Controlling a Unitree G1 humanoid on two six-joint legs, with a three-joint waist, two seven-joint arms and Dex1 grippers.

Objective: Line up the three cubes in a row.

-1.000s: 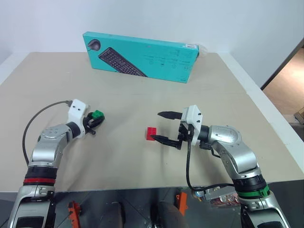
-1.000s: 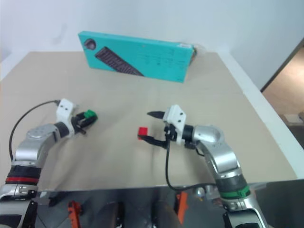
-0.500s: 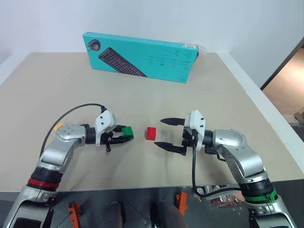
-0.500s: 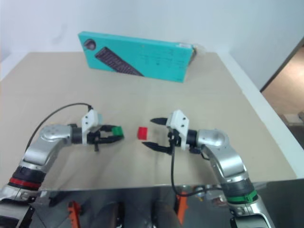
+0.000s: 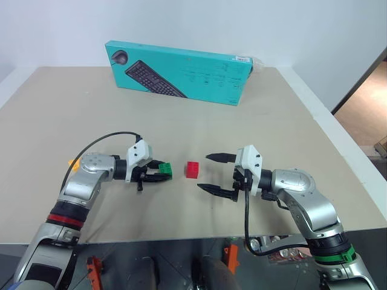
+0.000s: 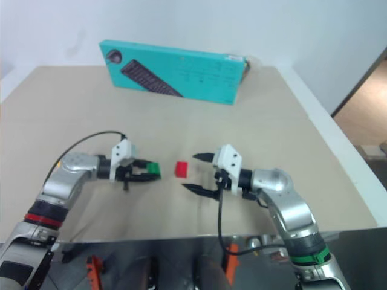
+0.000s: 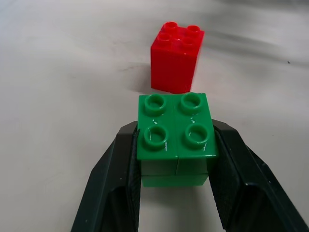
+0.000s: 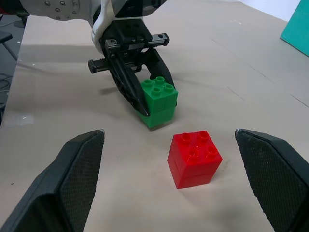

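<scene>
**Clerk:** Left eye view, item one: green cube (image 5: 164,168), centre-left of frame, clamped by its side faces in the left tool (image 5: 158,173), studs up, just beside the red cube (image 5: 193,169) but apart from it.

**Checker:** Why held there?

**Clerk:** Judged: it sits level with the red one, ready to be set down as its neighbour in the row.

**Checker:** Item two?

**Clerk:** Red cube, mid-frame on the bench (image 5: 272,115), free-standing. Right tool (image 5: 210,173) spread wide, one finger on either side of the gap just right of the cube, touching nothing; probably standing by.

**Checker:** Third cube?

**Clerk:** Yellow-orange cube (image 5: 74,162), left of frame, partly hidden behind the left arm, well apart from the others. Not yet in line.

**Checker:** Anything else?

**Clerk:** Teal keyboard box (image 5: 179,72), upper centre, out of the way.
</scene>
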